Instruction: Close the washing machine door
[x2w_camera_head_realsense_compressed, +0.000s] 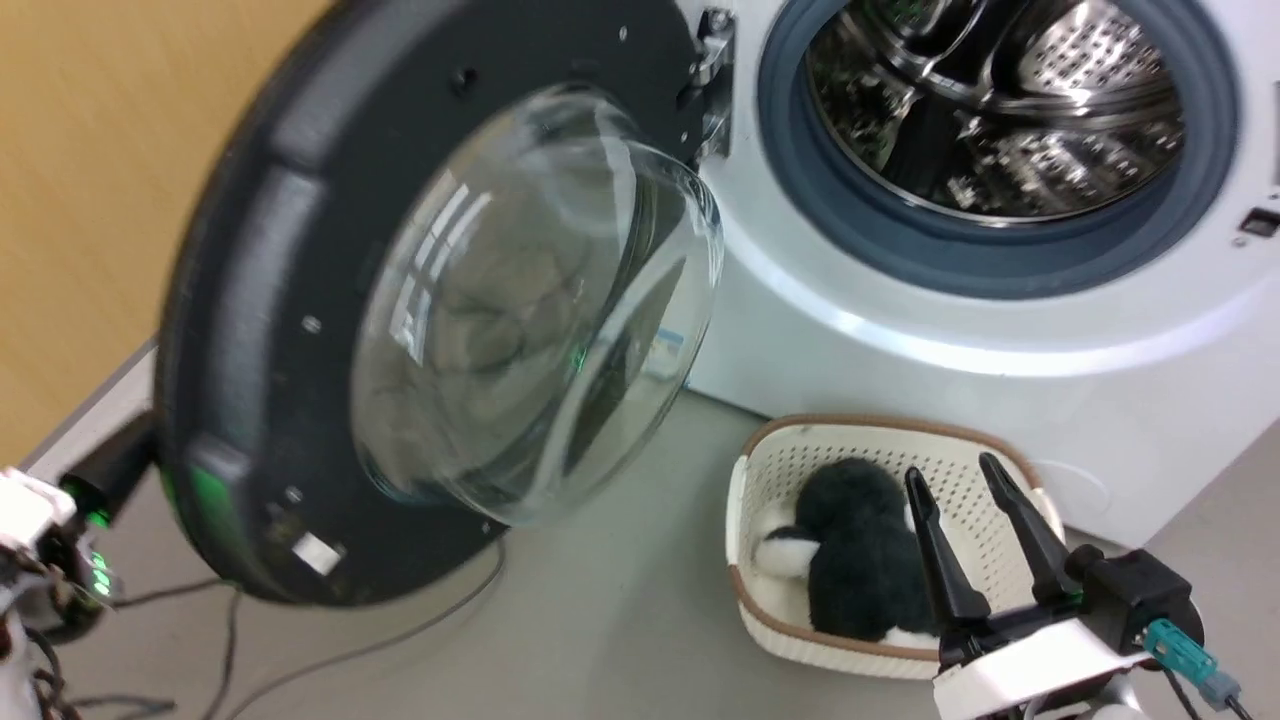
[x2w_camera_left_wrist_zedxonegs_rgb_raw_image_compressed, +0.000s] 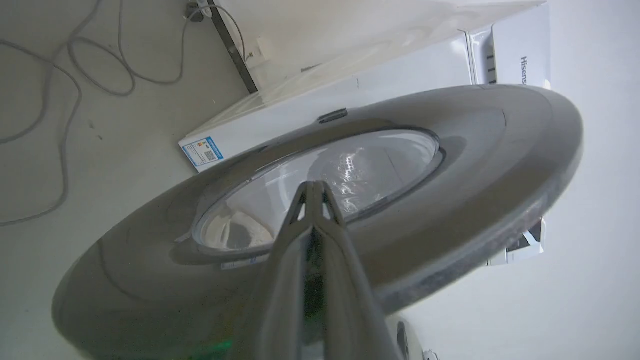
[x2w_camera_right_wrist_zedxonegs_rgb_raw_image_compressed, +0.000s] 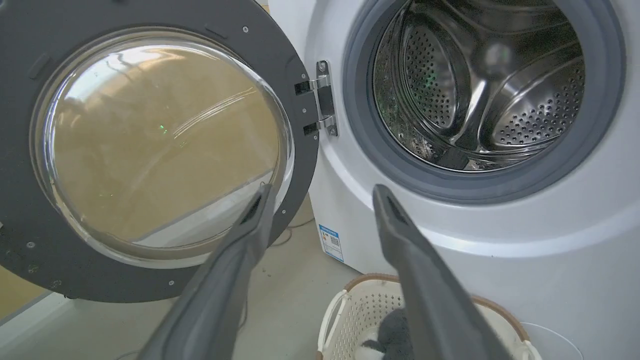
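Observation:
The washing machine door (x2w_camera_head_realsense_compressed: 250, 300) stands swung wide open at the left, its clear glass bowl (x2w_camera_head_realsense_compressed: 540, 300) bulging toward me and its metal hinge (x2w_camera_head_realsense_compressed: 712, 80) at the machine's edge. The white washing machine (x2w_camera_head_realsense_compressed: 900, 330) shows its grey-rimmed opening and steel drum (x2w_camera_head_realsense_compressed: 1000, 100). My left gripper (x2w_camera_left_wrist_zedxonegs_rgb_raw_image_compressed: 315, 186) is shut, fingertips together at the door's outer face (x2w_camera_left_wrist_zedxonegs_rgb_raw_image_compressed: 500, 140), close to the window rim. In the head view my left arm (x2w_camera_head_realsense_compressed: 40, 540) sits behind the door's lower edge. My right gripper (x2w_camera_head_realsense_compressed: 960, 485) is open and holds nothing, low in front of the machine; the right wrist view has it (x2w_camera_right_wrist_zedxonegs_rgb_raw_image_compressed: 321, 192) pointing between the door and the drum.
A cream perforated basket (x2w_camera_head_realsense_compressed: 880, 425) with a dark plush toy (x2w_camera_head_realsense_compressed: 860, 560) stands on the floor before the machine, just beyond my right gripper. Grey cables (x2w_camera_head_realsense_compressed: 400, 630) lie on the floor under the door. A yellow wall (x2w_camera_head_realsense_compressed: 90, 150) is behind the door.

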